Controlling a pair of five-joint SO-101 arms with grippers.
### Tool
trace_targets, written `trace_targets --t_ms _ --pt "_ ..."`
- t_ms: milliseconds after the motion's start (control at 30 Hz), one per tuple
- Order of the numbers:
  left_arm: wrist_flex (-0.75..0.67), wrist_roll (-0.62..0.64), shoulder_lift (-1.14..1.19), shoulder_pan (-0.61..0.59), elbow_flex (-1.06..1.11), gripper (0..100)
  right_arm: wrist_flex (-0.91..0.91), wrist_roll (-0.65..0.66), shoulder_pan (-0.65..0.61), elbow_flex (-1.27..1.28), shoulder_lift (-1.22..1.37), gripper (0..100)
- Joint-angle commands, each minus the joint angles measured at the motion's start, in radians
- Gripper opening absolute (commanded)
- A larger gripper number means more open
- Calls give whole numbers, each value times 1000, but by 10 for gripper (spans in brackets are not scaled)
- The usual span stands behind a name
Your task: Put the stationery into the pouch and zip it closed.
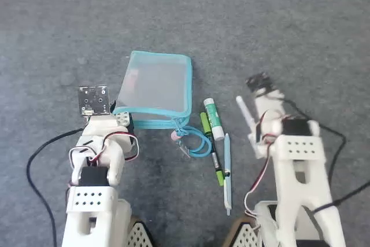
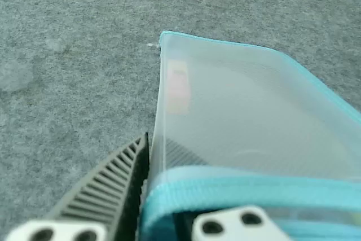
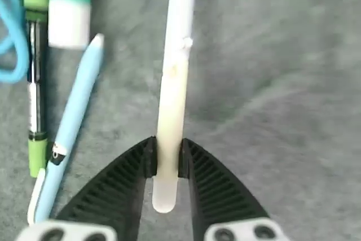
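At R gripper [image 3: 167, 149], white pen [image 3: 174, 66], axis near-far

From above, we lose the pouch's [image 1: 156, 85] near corner under the left gripper. Through the mesh we see a pinkish patch [image 2: 178, 86], too blurred to name. The right wrist view's edge cuts off the white stick [image 3: 172, 83], green pen [image 3: 35, 71] and glue stick [image 3: 69, 9].
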Motion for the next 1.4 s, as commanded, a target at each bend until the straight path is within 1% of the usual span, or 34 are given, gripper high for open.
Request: trace_targets --t_ms 0,167,333,533,800,933,1067,1200,1367 --pt "-32 -6 2 -2 -18 12 105 11 -19 -199 -39 8" --pt "-32 -8 2 -2 -19 12 302 5 -111 -451 -39 8" --pt "-34 -8 2 -2 -21 12 492 0 -231 -686 -39 8" --pt "-58 -8 6 -2 -18 12 575 -91 -308 -835 -76 8" --pt "-61 -8 8 -2 -21 12 579 -95 -440 -825 -337 8" --pt "-104 -9 9 -2 -16 12 570 -57 -599 -738 -364 8" --pt "-106 -5 9 -2 -18 12 489 -46 -720 -635 -364 8" --pt "-106 -8 9 -2 -18 12 461 -25 -769 -592 -374 8" --pt "-107 -6 9 -2 -18 12 453 -25 -774 -598 -377 8"
